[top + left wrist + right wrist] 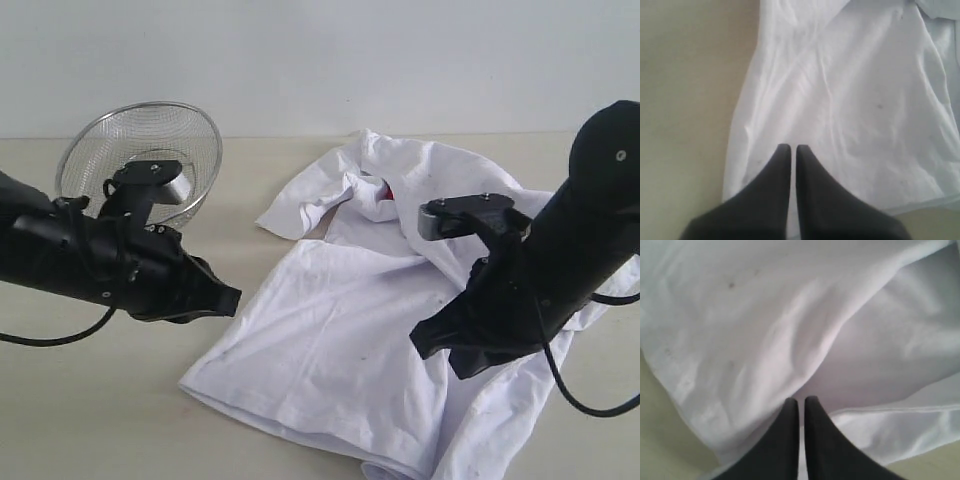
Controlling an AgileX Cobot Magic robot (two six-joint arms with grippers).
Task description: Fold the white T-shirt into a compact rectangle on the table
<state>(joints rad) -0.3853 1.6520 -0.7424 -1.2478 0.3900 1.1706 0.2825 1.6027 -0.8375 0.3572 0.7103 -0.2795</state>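
Mesh basket [140,160] stands tilted at the upper left of the exterior view, well apart from the cloth and no obstacle to the work. Below it, at centre left, the left end effector [228,298] is closed and holds nothing, its tip pointing at the left edge of the white T-shirt [330,340]; it does not touch the fabric. The shirt lies rumpled across the centre and right of the pale worktop [90,420], mostly plain white showing, with one sleeve [305,205] flopped inward at upper centre and loose folds bunched along its right side. At centre right the right end effector [430,345] is likewise closed and empty, poised over those folds. The step in hand looks like taking a first hold to spread the garment flat, since no tidy fold can start from this heap. To do it well, both sets of jaws should open before they go down. Each should pinch a clear edge rather than a mid-panel wrinkle. The pull should go outward evenly, so the cloth flattens instead of dragging across the surface.
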